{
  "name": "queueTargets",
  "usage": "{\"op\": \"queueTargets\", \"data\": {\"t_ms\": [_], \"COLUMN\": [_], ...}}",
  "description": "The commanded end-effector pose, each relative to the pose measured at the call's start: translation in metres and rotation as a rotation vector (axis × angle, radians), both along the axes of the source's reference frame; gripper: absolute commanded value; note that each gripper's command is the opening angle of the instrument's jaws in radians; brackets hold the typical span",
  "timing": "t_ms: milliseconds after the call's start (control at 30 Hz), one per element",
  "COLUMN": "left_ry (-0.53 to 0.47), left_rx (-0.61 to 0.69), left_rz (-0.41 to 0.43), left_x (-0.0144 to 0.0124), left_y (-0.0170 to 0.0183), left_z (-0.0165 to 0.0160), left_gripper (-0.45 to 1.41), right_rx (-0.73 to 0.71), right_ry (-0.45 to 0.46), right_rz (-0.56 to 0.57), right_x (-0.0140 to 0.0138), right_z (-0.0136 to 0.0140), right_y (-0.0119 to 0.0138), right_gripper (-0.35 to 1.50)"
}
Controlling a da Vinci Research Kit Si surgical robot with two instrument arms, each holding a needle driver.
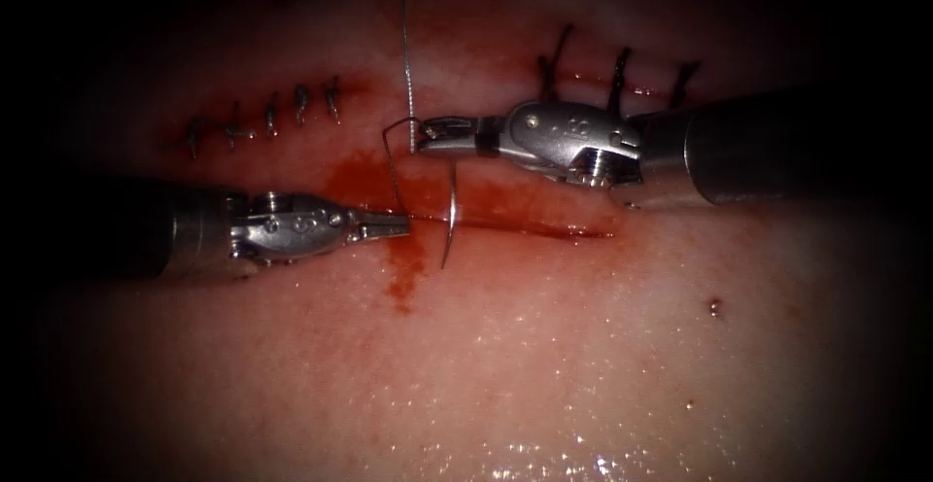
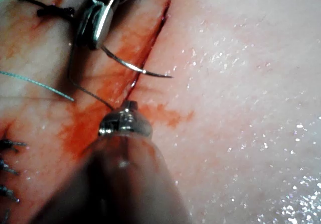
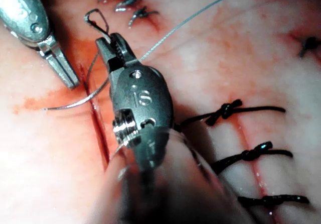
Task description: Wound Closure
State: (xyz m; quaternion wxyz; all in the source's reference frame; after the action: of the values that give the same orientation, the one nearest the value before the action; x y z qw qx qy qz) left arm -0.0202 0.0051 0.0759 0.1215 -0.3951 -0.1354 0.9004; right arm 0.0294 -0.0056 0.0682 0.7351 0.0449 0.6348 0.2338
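The tissue (image 1: pixel 583 346) has a horizontal cut (image 1: pixel 544 227), open in its middle stretch. My right tool (image 1: pixel 425 136) reaches in from the right just above the cut, its jaws shut on the curved needle (image 1: pixel 452 220) near its tail end. The needle hangs down across the cut with its tip on the near side, and I cannot see it entering the tissue. Thread (image 1: pixel 406 45) rises from the right jaws and also loops left and down to my left tool (image 1: pixel 400 222). That tool's jaws are shut on the thread at the cut's left end. The needle (image 2: pixel 135 67) (image 3: pixel 70 103) arcs over the cut.
Several short finished stitches (image 1: pixel 267 118) close a separate line behind and to the left of the open cut. Three dark stitches (image 1: pixel 620 74) (image 3: pixel 235 108) sit behind the right tool's shaft. Red fluid (image 1: pixel 403 273) stains the tissue around and below the left tool's tip.
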Motion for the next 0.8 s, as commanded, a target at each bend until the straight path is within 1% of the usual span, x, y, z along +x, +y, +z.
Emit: {"op": "queueTargets", "data": {"t_ms": [33, 133, 333, 400, 500, 667, 800], "left_ry": [0.014, 0.072, 0.129, 0.139, 0.157, 0.214, 0.244], "left_rx": [0.001, 0.006, 0.028, 0.033, 0.036, 0.049, 0.054], "left_rz": [0.007, 0.017, 0.041, 0.044, 0.055, 0.081, 0.077], "left_x": [-0.0004, -0.0002, -0.0001, 0.0000, 0.0000, 0.0003, 0.0004], "left_y": [-0.0005, 0.0000, -0.0001, 0.0000, 0.0002, 0.0011, 0.0018], "left_z": [0.0007, 0.0013, 0.0026, 0.0029, 0.0033, 0.0037, 0.0039], "left_gripper": [-0.45, -0.45, -0.45, -0.45, -0.45, -0.45, -0.45], "right_rx": [-0.018, -0.081, -0.224, -0.281, -0.317, -0.380, -0.432], "right_ry": [-0.001, -0.013, -0.027, -0.045, -0.047, -0.055, -0.063], "right_rz": [-0.008, -0.017, -0.021, -0.030, -0.040, -0.041, -0.040], "right_x": [0.0008, 0.0009, 0.0014, 0.0018, 0.0023, 0.0034, 0.0040], "right_z": [0.0006, 0.0006, 0.0005, 0.0005, 0.0005, 0.0007, 0.0009], "right_y": [-0.0004, -0.0005, -0.0006, -0.0007, -0.0009, -0.0013, -0.0017], "right_gripper": [-0.35, -0.35, -0.35, -0.35, -0.35, -0.35, -0.35]}}
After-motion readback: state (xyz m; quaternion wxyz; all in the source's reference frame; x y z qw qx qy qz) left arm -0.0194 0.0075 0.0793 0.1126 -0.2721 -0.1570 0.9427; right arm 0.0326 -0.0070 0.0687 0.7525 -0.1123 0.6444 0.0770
